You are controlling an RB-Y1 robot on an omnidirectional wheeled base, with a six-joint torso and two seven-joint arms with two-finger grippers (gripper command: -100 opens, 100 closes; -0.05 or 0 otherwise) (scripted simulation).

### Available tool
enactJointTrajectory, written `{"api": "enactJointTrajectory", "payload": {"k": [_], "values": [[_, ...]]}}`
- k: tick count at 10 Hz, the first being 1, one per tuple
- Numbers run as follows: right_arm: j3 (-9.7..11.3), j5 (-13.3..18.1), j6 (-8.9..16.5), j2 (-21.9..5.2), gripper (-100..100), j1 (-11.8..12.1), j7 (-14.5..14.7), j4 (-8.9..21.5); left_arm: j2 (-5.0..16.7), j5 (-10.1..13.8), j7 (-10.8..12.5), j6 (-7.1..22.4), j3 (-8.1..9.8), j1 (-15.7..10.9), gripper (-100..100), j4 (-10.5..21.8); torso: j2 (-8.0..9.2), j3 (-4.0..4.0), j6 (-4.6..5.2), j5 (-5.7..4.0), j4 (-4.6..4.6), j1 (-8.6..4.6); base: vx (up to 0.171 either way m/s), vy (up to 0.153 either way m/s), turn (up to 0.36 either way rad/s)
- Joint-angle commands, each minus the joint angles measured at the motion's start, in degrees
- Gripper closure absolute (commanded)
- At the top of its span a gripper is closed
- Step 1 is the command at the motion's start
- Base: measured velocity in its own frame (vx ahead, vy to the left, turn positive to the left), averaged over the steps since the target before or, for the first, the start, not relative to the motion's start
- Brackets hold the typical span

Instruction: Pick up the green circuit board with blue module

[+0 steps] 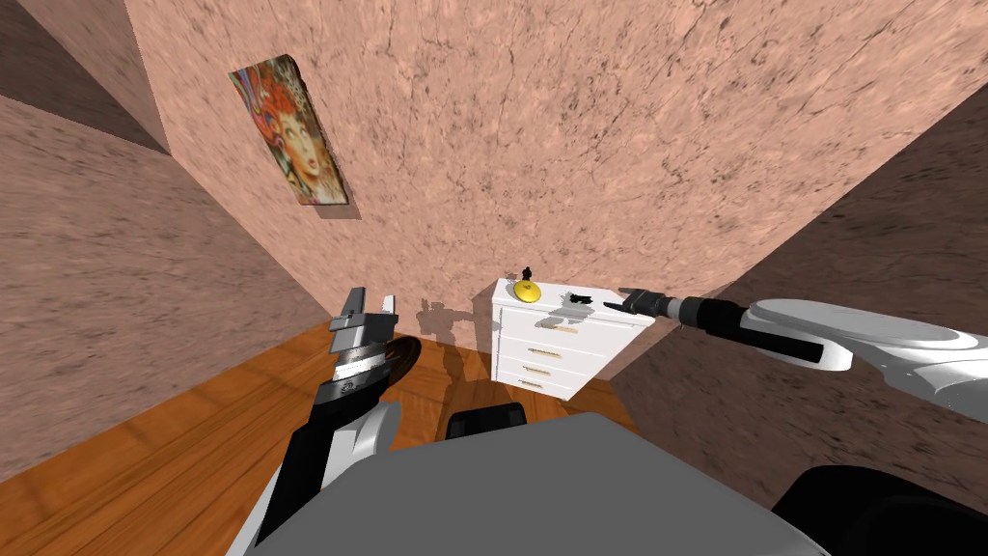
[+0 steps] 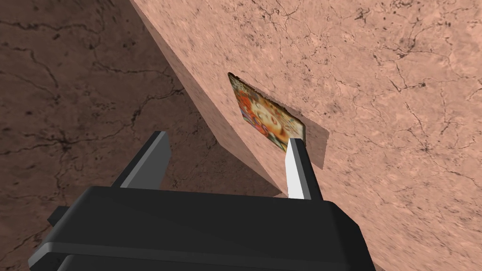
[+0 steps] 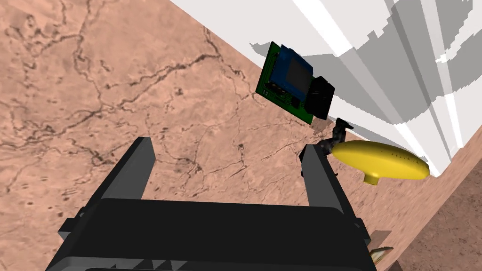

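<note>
Right wrist view: the right gripper (image 3: 227,145) is open, its two fingers standing wide apart with nothing between them. Beyond the fingertips, and apart from them, the circuit board (image 3: 287,82) lies on the white top of a chest of drawers (image 3: 376,56). The board is green and carries a blue module with a black block at one end. It sits at the edge of the top nearest the pink-brown wall (image 3: 141,94). A yellow object (image 3: 381,160) with a small yellow knob rests on the same top, just beside the board and farther from the gripper's fingers than the board is.

Head view: the right arm reaches out level toward the chest of drawers (image 1: 560,352), which stands on a wooden floor (image 1: 174,434) against the wall. The right gripper (image 1: 617,303) sits at the chest's top edge, near the circuit board (image 1: 579,297) — seen here as a small dark item. The yellow object (image 1: 526,290) is on the far side of the board from the gripper.

The left gripper (image 1: 372,301) is raised on the robot's left, well apart from the chest — fingers open and holding nothing, as the left wrist view (image 2: 227,137) confirms.
</note>
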Motion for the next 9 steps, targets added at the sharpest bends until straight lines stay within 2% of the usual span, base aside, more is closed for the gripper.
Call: {"api": "enactJointTrajectory", "payload": {"k": [1,2,3,4,5,6,9], "values": [[-0.2,0.7,-0.7,-2.9,-100,0.6,0.4,0.9,0.0,0.0,0.0,0.0,0.00,0.0,0,0.0,0.00,0.00,0.00,0.00,0.00,0.00,0.030,0.055,-0.014],[-0.2,2.1,-2.0,-4.7,-100,1.4,1.0,2.8,0.0,0.0,0.0,0.0,0.00,0.0,0,0.0,0.02,0.01,-0.01,0.00,0.00,-0.02,0.050,0.071,-0.018],[-0.2,2.1,-2.0,-6.4,-100,1.4,1.0,2.8,0.0,0.0,0.0,0.0,0.00,0.0,0,0.0,-0.03,-0.02,0.00,0.00,0.00,0.02,0.041,0.056,-0.021],[-0.1,3.4,-3.3,-8.2,-100,2.2,1.7,4.6,0.0,0.0,0.0,0.0,0.00,0.0,0,0.0,-0.02,-0.01,-0.01,0.00,-0.01,-0.02,0.041,0.064,-0.020],[-0.1,3.4,-3.3,-9.6,-100,2.2,1.7,4.6,0.0,0.0,0.0,0.0,0.00,0.0,0,0.0,-0.02,-0.01,0.00,0.00,0.00,0.00,0.035,0.053,-0.020],[0.1,4.7,-4.7,-11.5,-100,2.9,2.4,6.3,0.0,0.0,0.0,0.0,0.00,0.0,0,0.0,0.00,0.00,-0.01,-0.01,0.00,-0.04,0.036,0.060,-0.030],[0.5,5.9,-6.0,-15.7,-100,3.6,3.0,7.9,0.0,0.0,0.0,0.0,0.00,0.0,0,0.0,-0.02,-0.01,0.01,-0.01,-0.01,-0.01,0.040,0.057,-0.021]]}}
